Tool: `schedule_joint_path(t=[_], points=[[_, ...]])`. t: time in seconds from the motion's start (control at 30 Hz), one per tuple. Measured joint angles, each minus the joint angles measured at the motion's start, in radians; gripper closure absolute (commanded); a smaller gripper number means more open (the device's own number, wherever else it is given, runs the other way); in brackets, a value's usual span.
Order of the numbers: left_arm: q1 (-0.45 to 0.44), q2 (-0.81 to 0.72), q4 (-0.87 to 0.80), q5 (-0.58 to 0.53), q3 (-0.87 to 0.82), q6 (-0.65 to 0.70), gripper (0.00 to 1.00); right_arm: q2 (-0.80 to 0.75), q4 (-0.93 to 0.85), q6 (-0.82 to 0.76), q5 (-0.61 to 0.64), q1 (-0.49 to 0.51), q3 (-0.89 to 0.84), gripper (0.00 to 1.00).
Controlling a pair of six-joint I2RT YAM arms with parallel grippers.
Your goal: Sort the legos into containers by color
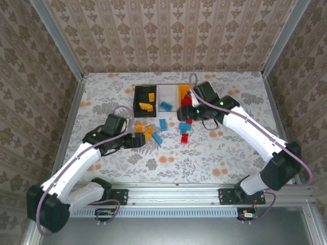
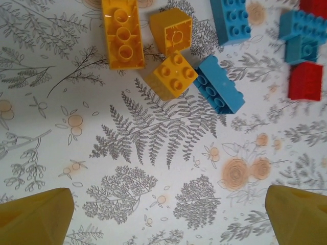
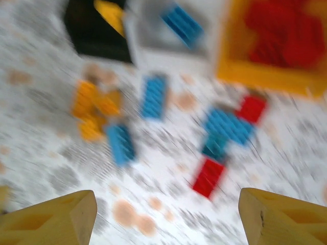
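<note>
Three joined bins stand at the back: the black bin [image 1: 138, 97] holds yellow bricks, the white bin [image 1: 166, 93] a blue brick [image 1: 165, 106], the orange bin [image 1: 181, 91] red bricks. Loose legos lie in front of them. In the left wrist view three yellow bricks [image 2: 173, 74] sit beside blue and red bricks [image 2: 305, 80]. My left gripper [image 1: 139, 140] [image 2: 168, 219] is open and empty just short of the yellow bricks. My right gripper [image 1: 185, 112] [image 3: 168, 214] is open and empty over the blue and red bricks [image 3: 208, 176]; its view is blurred by motion.
The floral tablecloth [image 1: 214, 153] covers the table inside patterned walls. A metal rail [image 1: 173, 194] runs along the near edge. Bare cloth lies between the loose bricks and the rail, and to the right of the bins.
</note>
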Motion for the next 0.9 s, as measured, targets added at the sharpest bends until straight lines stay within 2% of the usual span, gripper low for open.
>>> schedule_joint_path(t=[0.13, 0.23, 0.4, 0.9], points=[[-0.005, 0.146, 0.032, -0.019, 0.055, 0.027, 0.16, -0.064, -0.024, 0.002, 0.018, -0.007, -0.228, 0.24], [-0.012, 0.257, 0.075, -0.019, 0.1, 0.062, 0.21, -0.098, -0.029, 0.005, 0.017, -0.007, -0.29, 0.24], [-0.017, 0.381, 0.13, -0.011, 0.146, 0.155, 0.22, -0.131, -0.016, 0.005, 0.017, -0.008, -0.294, 0.24], [-0.016, 0.531, 0.198, 0.019, 0.155, 0.32, 0.29, -0.133, 0.005, 0.014, 0.017, -0.008, -0.294, 0.23]])
